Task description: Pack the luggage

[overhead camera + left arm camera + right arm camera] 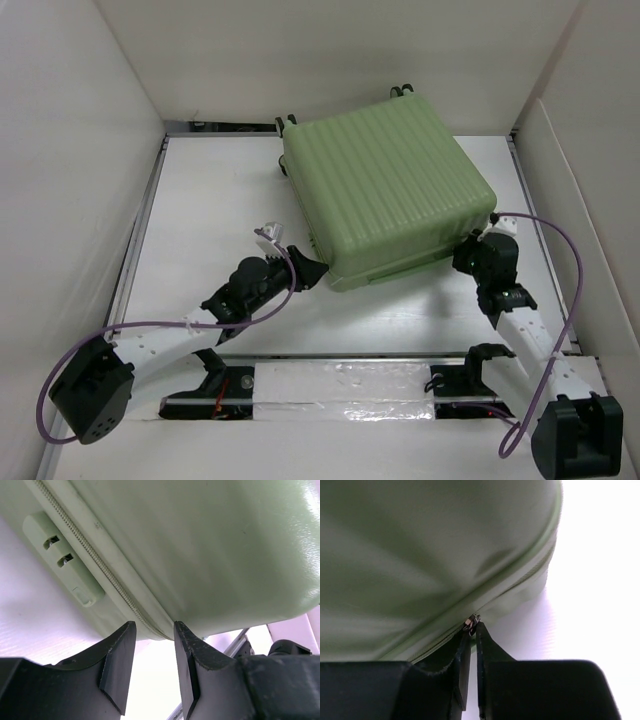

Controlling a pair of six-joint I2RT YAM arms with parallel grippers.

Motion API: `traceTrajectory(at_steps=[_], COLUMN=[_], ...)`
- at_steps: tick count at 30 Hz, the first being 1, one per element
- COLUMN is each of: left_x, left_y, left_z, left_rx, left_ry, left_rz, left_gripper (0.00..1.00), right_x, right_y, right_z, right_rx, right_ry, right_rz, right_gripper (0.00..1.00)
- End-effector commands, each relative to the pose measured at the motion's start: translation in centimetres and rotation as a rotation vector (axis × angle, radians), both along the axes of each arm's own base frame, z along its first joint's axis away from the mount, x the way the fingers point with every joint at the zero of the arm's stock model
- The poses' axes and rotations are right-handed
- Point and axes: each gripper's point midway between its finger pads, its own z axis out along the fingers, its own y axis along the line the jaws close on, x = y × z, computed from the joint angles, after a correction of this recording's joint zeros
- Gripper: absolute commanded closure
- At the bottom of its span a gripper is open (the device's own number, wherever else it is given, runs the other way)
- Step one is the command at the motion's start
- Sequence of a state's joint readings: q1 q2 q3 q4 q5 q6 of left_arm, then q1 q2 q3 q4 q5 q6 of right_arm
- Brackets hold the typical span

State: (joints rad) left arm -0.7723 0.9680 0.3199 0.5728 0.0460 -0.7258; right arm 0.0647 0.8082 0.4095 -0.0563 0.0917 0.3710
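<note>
Starting at the near edge of the desk point(230, 200): got both arm bases point(90, 392) parked there, with a purple cable point(575, 270) looping off each.

Moving up to the left tool point(154, 626) at the near-left corner of the luggage point(390, 190): moderately open, nothing in the gap. Black wedge-shaped fingers point(117, 665), tips right up at the shell's rounded edge, just by the zipper point(107, 575). Can't tell whether touching or just shy of it.

Over at the near-right corner, got the right tool point(473, 630) pinched to a sliver, tips closed on a small shiny metal bit on the zipper line. Looks like the zipper pull point(471, 622). Bit blurry there though.

As for the luggage itself: closed, lying flat on the far half of the desk, closer to the right edge, turned a bit off square. Pale green hard shell, smooth and slightly glossy on the sides, ribbed across the big top face, rounded corners. Also spotted a matching green lock block point(62, 557) with two slots right beside the zipper.

Small black wheels point(290, 121) poking out at the far end. White walls point(80, 150) boxing in the desk on the left, right and far sides, close behind those wheels.
</note>
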Motion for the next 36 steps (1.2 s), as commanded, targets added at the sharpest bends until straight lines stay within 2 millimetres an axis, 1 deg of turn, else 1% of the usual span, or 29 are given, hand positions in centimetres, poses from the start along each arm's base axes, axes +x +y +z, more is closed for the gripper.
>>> traceTrajectory(at_steps=[1,3,4,5,6,9,10,11,12,13,14,15,16,17,18,20,21,22,24,25,26,28,29,30,31,32,33,35,36], left_x=[-0.1,-0.2,-0.3,-0.4,-0.5,-0.7,-0.8,-0.9,-1.0,-1.0,-1.0,-1.0,-1.1,-1.1,-1.1,-1.3,-1.3,-1.3,-1.2,-1.1,-1.2,-0.8,-0.6,-0.6,-0.2,-0.4,-0.1,-0.1,0.1], left_y=[-0.2,0.0,0.0,0.1,0.1,0.3,0.3,0.3,0.3,0.3,0.3,0.2,0.1,0.0,0.0,-0.3,-0.4,-0.5,-0.8,-1.0,-1.4,-1.8,-1.9,-2.4,-2.6,-3.0,-3.3,-3.9,-4.1], left_z=[1.7,1.7,1.9,1.6,1.6,1.5,1.5,1.6,1.5,1.4,1.4,1.5,1.5,1.5,1.6,1.7,1.6,1.7,2.2,1.9,2.2,2.4,2.5,2.9,2.5,2.8,3.1,3.0,3.3], left_rx=[-0.046,-0.046,-0.049,-0.047,-0.049,-0.051,-0.054,-0.060,-0.060,-0.055,-0.049,-0.049,-0.049,-0.050,-0.048,-0.050,-0.051,-0.054,-0.068,-0.066,-0.073,-0.082,-0.082,-0.088,-0.078,-0.084,-0.091,-0.102,-0.112], left_ry=[-0.072,-0.076,-0.082,-0.079,-0.079,-0.082,-0.087,-0.094,-0.095,-0.098,-0.097,-0.097,-0.098,-0.101,-0.105,-0.108,-0.107,-0.106,-0.109,-0.099,-0.103,-0.106,-0.106,-0.108,-0.096,-0.096,-0.100,-0.086,-0.087], left_rz=[-0.018,-0.017,-0.017,-0.019,-0.020,-0.026,-0.030,-0.034,-0.039,-0.040,-0.041,-0.046,-0.052,-0.058,-0.059,-0.068,-0.073,-0.077,-0.081,-0.085,-0.094,-0.079,-0.073,-0.080,-0.068,-0.075,-0.070,-0.079,-0.075], left_gripper=[0.67,0.67,0.67,0.67,0.68,0.68,0.68,0.68,0.68,0.68,0.68,0.68,0.68,0.68,0.68,0.68,0.68,0.68,0.68,0.68,0.68,0.68,0.68,0.68,0.68,0.68,0.68,0.68,0.68], right_x=[2.6,2.9,3.1,3.4,3.5,3.5,3.3,2.4,1.9,1.3,0.3,-0.3,-0.7,-1.4,-1.4,-1.7,-1.7,-1.6,-1.8,-2.0,-2.2,-2.5,-2.9,-3.3,-3.7,-3.9,-5.1,-6.2,-7.6], right_y=[-1.0,-1.4,-1.5,-1.6,-1.6,-2.0,-2.3,-2.8,-3.8,-4.3,-4.8,-5.5,-5.7,-5.8,-5.8,-5.4,-4.3,-3.9,-1.4,-0.6,1.1,3.6,6.2,7.8,9.3,10.8,13.2,15.8,18.1], right_z=[4.3,4.4,4.3,4.6,4.6,5.1,5.2,5.2,5.7,5.8,5.2,6.9,7.3,7.0,8.3,8.0,7.6,7.6,6.4,5.9,5.6,5.4,5.4,5.5,5.5,5.7,5.7,6.1,6.2], right_rx=[0.011,0.011,0.012,0.012,0.012,0.007,0.004,-0.001,-0.016,-0.023,-0.037,-0.041,-0.045,-0.063,-0.068,-0.091,-0.076,-0.077,-0.064,-0.065,-0.063,-0.027,-0.010,0.009,0.032,0.041,0.035,0.072,0.072], right_ry=[-0.172,-0.176,-0.173,-0.188,-0.190,-0.205,-0.203,-0.187,-0.192,-0.191,-0.153,-0.185,-0.175,-0.136,-0.146,-0.086,-0.053,-0.014,0.040,0.060,0.061,0.048,0.032,0.023,0.017,-0.001,-0.007,-0.022,-0.023], right_rz=[-0.075,-0.102,-0.110,-0.114,-0.119,-0.137,-0.154,-0.181,-0.241,-0.270,-0.289,-0.334,-0.340,-0.338,-0.335,-0.294,-0.233,-0.202,-0.068,-0.031,0.041,0.125,0.220,0.274,0.314,0.361,0.437,0.495,0.570], right_gripper=[0.89,0.89,0.92,0.98,1.00,1.00,1.00,1.00,1.00,1.00,1.00,1.00,1.00,1.00,1.00,1.00,1.00,1.00,1.00,1.00,1.00,1.00,1.00,1.00,1.00,1.00,1.00,1.00,1.00])
